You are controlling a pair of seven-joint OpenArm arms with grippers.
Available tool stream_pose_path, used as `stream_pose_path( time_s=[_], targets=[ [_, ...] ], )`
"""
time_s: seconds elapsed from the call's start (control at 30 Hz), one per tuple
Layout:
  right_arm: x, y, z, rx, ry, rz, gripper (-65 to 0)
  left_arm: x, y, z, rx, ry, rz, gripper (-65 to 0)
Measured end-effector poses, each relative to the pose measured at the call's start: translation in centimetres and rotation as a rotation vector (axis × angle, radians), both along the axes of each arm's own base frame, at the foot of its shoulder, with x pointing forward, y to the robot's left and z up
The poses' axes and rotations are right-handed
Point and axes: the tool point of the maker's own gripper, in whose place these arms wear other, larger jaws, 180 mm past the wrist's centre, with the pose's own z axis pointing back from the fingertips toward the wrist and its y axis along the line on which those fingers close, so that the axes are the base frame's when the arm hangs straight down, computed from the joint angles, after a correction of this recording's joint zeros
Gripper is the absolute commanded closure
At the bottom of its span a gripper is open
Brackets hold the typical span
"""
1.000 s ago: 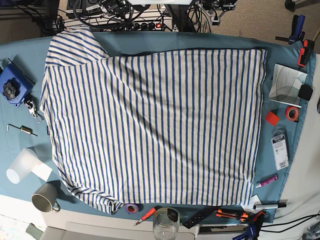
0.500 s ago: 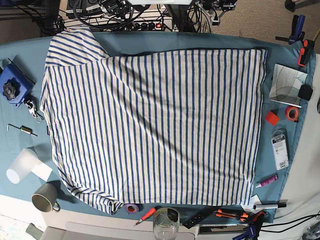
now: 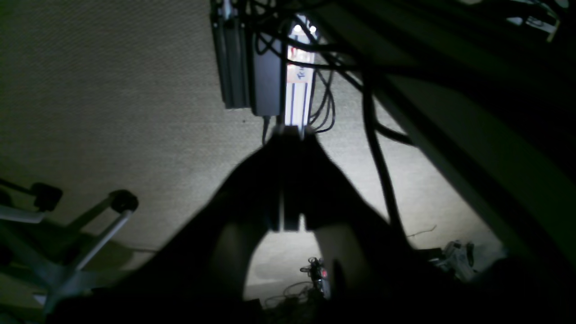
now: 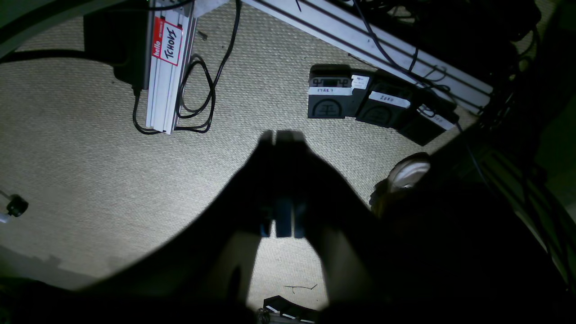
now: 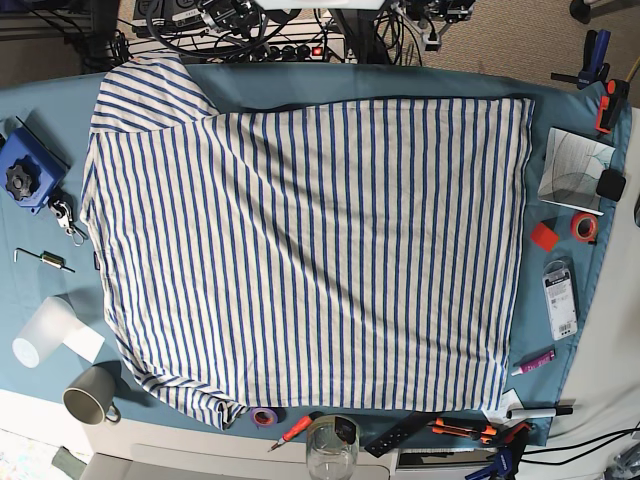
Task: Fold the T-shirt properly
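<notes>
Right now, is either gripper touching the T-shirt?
Apart. The base view shows the T-shirt lying flat with no arm near; the left gripper and right gripper hang over carpet.

T-shirt [image 5: 310, 245]: white/cream ground, thin blue stripes over body and sleeve.
Table cloth [image 5: 330, 85]: plain teal.
Mug [image 5: 90, 393]: grey.
Plastic cup [image 5: 42, 332]: translucent white.
Block with knob [image 5: 28, 170]: blue body, black knob.
Tape roll [image 5: 264, 416]: purple.
Screwdriver [image 5: 291, 432]: red-orange handle.
Square piece [image 5: 544, 236]: red.
Tape ring [image 5: 584, 226]: orange-red.
Marker [image 5: 534, 362]: pink-magenta.
Carpet [image 4: 90, 171]: beige, fine woven texture.
Name sticker [image 4: 167, 41]: red border, white field, black handwriting.
Pedals [image 4: 380, 108]: black, white labels.
Left gripper [image 3: 290, 135]: dark silhouette.
Right gripper [image 4: 281, 135]: dark silhouette.
</notes>
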Motion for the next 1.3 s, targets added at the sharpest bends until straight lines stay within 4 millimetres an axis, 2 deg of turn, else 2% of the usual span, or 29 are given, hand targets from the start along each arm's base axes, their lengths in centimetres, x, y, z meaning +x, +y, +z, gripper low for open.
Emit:
stream_pose_path(
  time_s=[0.13, 0.27, 0.4, 0.57, 0.67, 0.87, 1.03, 1.23, 1.3],
  targets=[
    [-0.5, -0.9, 0.1, -0.01, 0.006, -0.007, 0.0, -1.1, 1.3, 0.0, 0.018, 0.014, -0.001, 0.0],
    [-1.0, -2.5, 0.2, -0.026, 0.014, -0.056, 0.0, -3.1, 3.0, 0.1, 0.045, 0.028, -0.009, 0.0],
    [-1.2, -4.0, 0.5, -0.047, 0.006, -0.053, 0.0, -4.1, 4.4, 0.6, 0.067, 0.014, -0.016, 0.0],
    [-2.0, -5.3, 1.5, -0.054, -0.028, -0.022, 0.0, -4.9, 5.6, 1.7, 0.089, -0.033, -0.028, 0.0],
    [-2.6, -5.4, 2.5, -0.045, -0.057, 0.005, 0.0, -5.9, 5.8, 2.6, 0.095, -0.052, -0.039, 0.0],
    [-3.3, -4.5, 5.3, -0.002, -0.132, 0.063, 0.0, -5.3, 6.1, 5.4, 0.093, -0.154, -0.002, 0.0],
    [-4.2, -4.6, 8.1, -0.032, -0.187, 0.074, 0.0, -5.8, 5.8, 8.3, 0.082, -0.211, 0.013, 0.0],
    [-3.6, -4.8, 12.2, -0.087, -0.294, 0.065, 0.0, -4.7, 5.4, 12.7, 0.077, -0.319, -0.004, 0.0],
    [-3.2, -4.1, 13.8, -0.084, -0.328, 0.049, 0.0, -4.1, 5.2, 14.4, 0.075, -0.356, -0.012, 0.0]
  ],
)
